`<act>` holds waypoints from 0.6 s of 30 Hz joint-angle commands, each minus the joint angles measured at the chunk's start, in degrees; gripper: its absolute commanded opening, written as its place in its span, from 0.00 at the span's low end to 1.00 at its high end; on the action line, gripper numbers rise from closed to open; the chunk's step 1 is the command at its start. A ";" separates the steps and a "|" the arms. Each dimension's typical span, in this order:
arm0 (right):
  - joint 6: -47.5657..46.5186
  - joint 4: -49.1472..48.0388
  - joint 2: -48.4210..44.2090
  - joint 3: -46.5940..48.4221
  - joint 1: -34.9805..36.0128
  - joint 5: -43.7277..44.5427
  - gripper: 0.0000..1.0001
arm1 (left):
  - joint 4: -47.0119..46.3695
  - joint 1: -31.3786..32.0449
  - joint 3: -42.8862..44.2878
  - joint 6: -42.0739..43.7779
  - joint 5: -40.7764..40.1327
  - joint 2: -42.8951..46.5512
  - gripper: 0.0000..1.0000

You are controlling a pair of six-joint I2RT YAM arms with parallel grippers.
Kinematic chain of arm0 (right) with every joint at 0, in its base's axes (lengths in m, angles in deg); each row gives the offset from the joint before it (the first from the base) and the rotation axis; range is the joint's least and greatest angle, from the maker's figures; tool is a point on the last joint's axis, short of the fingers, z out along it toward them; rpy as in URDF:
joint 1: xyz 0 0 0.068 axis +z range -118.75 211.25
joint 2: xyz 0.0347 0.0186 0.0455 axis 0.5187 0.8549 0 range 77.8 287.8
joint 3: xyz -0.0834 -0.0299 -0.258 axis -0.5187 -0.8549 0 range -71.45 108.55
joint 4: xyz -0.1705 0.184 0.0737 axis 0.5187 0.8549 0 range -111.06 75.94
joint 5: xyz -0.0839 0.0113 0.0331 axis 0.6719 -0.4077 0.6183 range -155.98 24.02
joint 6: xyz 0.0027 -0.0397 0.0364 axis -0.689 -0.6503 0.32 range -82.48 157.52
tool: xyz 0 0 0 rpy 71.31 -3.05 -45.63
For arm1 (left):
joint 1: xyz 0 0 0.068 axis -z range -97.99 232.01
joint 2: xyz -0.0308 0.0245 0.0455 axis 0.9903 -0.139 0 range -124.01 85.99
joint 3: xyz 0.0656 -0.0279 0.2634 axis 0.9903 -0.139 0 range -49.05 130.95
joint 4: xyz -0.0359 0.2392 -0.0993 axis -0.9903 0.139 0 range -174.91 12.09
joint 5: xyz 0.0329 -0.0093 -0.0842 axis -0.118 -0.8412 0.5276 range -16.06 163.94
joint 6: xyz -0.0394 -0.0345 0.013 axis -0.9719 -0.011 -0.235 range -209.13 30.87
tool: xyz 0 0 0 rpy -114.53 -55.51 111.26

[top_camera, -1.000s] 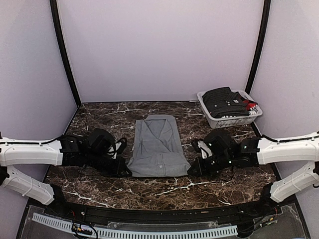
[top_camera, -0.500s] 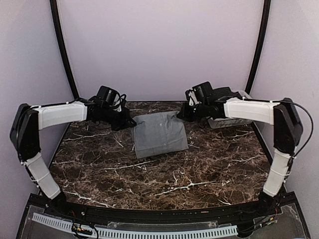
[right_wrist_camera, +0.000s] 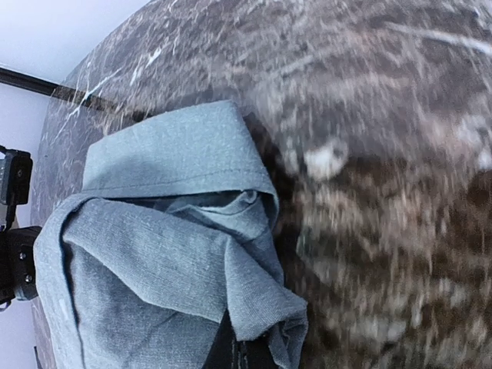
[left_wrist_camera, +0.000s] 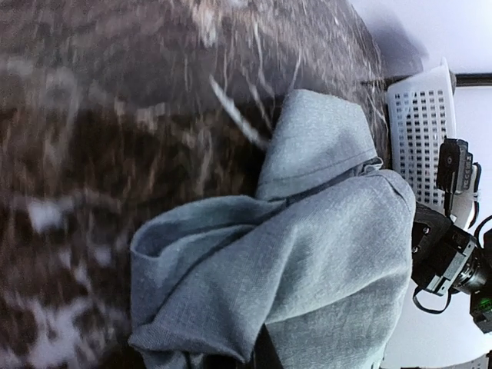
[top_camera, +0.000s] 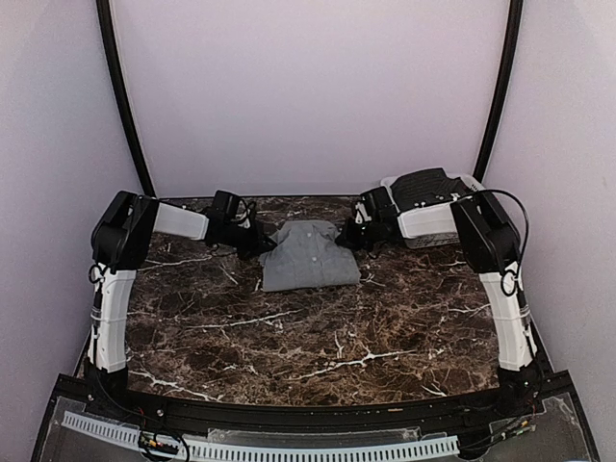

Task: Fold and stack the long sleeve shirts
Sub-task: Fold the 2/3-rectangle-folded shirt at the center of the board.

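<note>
Pinch both sides: left gripper (top_camera: 258, 243) and right gripper (top_camera: 349, 237) each clamp a corner, grey shirt (top_camera: 308, 258) folded between them.

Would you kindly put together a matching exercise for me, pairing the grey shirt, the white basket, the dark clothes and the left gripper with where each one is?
Things:
1. grey shirt
2. white basket
3. dark clothes
4. left gripper

Places:
A. far right corner of the table
B. at the shirt's left side
C. lying in the basket
D. folded, far middle of the table

Pairs: 1-D, 2-A, 3-C, 4-B.
</note>
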 commanded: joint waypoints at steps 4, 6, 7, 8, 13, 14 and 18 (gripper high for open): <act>5.70 -6.79 -19.16 -28.58 5.40 -0.90 0.00 | -10.52 2.36 -27.12 -6.59 4.70 18.04 0.00; 7.25 -9.28 -24.60 -34.98 6.11 0.05 0.00 | -12.00 2.71 -32.41 -7.74 5.27 23.34 0.00; 7.69 -9.72 -26.96 -37.38 6.35 0.26 0.00 | -12.37 2.74 -33.93 -8.20 5.64 26.41 0.00; 8.08 -9.81 -28.79 -39.14 6.51 0.63 0.00 | -13.07 2.84 -36.65 -9.33 5.83 27.76 0.00; 8.47 -9.85 -33.99 -43.38 6.67 2.11 0.00 | -13.07 2.87 -41.50 -11.31 5.82 34.49 0.03; 8.46 -9.93 -34.29 -43.51 6.70 2.50 0.00 | -12.73 2.87 -41.55 -11.21 5.62 34.88 0.04; 7.58 -8.39 -35.31 -41.83 6.67 4.53 0.24 | -10.41 2.53 -40.71 -9.76 2.20 36.56 0.21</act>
